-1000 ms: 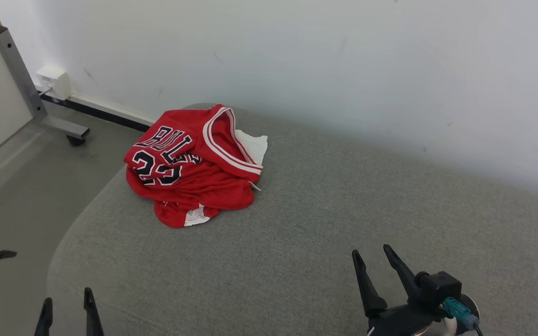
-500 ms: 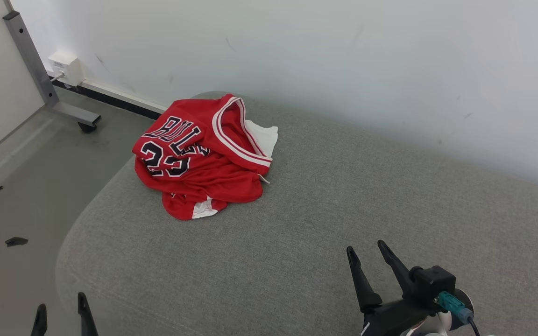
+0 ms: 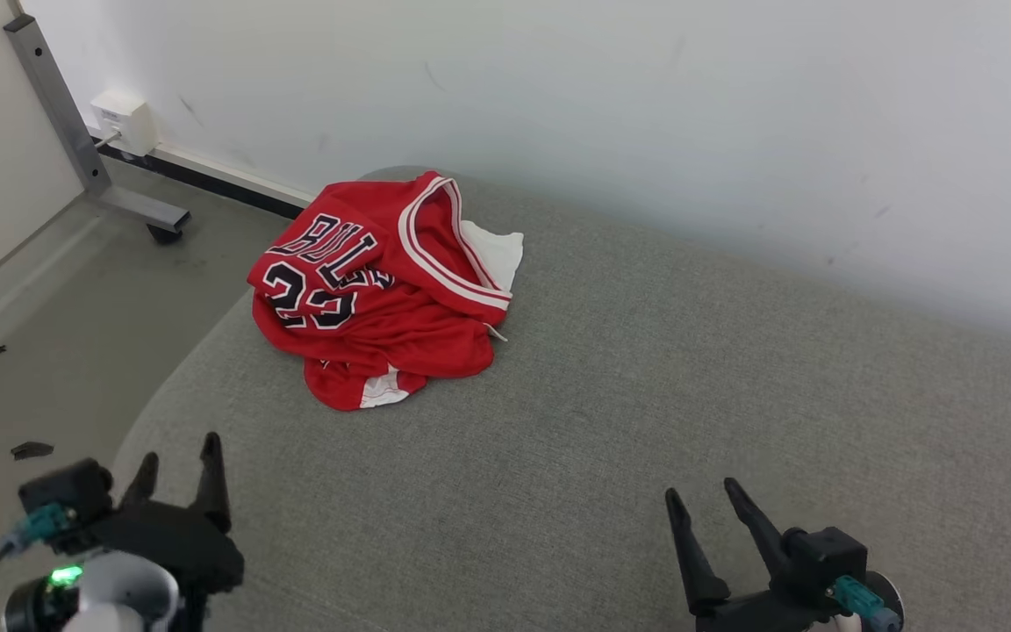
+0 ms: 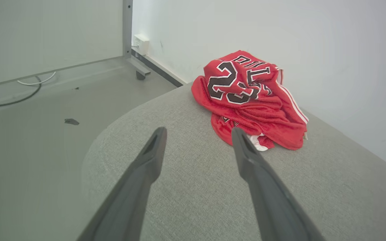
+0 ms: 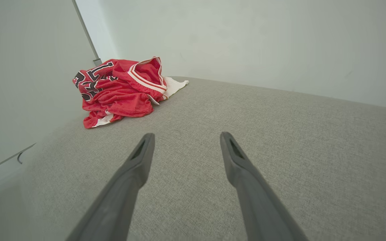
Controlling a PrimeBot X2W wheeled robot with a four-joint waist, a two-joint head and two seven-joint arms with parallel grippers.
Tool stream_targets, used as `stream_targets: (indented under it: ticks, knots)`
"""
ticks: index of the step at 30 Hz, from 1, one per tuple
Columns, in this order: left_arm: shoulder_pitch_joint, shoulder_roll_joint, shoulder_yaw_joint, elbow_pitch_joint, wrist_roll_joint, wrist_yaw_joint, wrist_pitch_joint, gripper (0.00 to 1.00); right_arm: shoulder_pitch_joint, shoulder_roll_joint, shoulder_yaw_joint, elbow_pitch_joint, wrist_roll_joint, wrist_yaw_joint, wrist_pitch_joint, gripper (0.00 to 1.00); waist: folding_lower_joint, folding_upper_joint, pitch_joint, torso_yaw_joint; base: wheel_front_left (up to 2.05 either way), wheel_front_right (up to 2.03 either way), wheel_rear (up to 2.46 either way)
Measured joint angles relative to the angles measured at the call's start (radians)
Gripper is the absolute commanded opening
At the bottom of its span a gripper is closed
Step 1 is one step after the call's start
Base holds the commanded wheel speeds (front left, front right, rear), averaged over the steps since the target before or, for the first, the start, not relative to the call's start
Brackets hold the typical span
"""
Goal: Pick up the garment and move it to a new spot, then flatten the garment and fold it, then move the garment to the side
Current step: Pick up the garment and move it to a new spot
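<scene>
Both claws are spread wide and empty. My left claw (image 3: 179, 458) hangs over the rounded near corner of the cushion (image 3: 646, 395) with nothing between its two long dark fingers, which taper to blunt tips. My right claw (image 3: 700, 499) is spread the same way above bare fabric and holds nothing.

The jersey (image 3: 374, 298) lies ahead of the left claw and a little to its right, well apart from the fingertips. From the right claw it sits far ahead and off to the left. It is a crumpled heap of red, mesh-like cloth with striped white trim, black numbers and letters edged in white, and a white patch poking out at the back.

The cushion is a grey, coarse-woven pad with a soft rounded edge. Beyond the jersey rises a smooth pale wall (image 3: 558, 105). Left of the left claw I see a dull grey floor (image 3: 49, 351) with a small dark scrap (image 3: 32, 450) on it. Farther ahead is a square metal leg (image 3: 75, 149) on a caster.
</scene>
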Motion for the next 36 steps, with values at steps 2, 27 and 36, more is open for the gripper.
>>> stream_targets:
  ticks: [2, 27, 36]
  knots:
    - [-0.055, 0.029, 0.033, 0.04, -0.049, -0.004, 0.06, 1.0, -0.004, 0.0, 0.028, -0.012, -0.012, 0.0, 0.0, 1.0, 0.0, -0.0001, 0.0, -0.007, 0.0, 0.0, 0.0]
    - [-0.431, 0.273, 0.306, -0.026, -0.365, 0.204, 0.588, 1.0, -0.174, 0.001, 0.143, -0.217, -0.114, 0.0, 0.044, 1.0, 0.0001, 0.0, 0.334, -0.264, 0.0, 0.0, 0.0]
    - [-0.401, 0.288, 0.313, -0.074, -0.332, 0.282, 0.59, 1.0, -0.194, 0.0, 0.133, -0.23, -0.118, 0.0, 0.044, 1.0, 0.0002, 0.0001, 0.47, -0.38, 0.0, 0.0, 0.0]
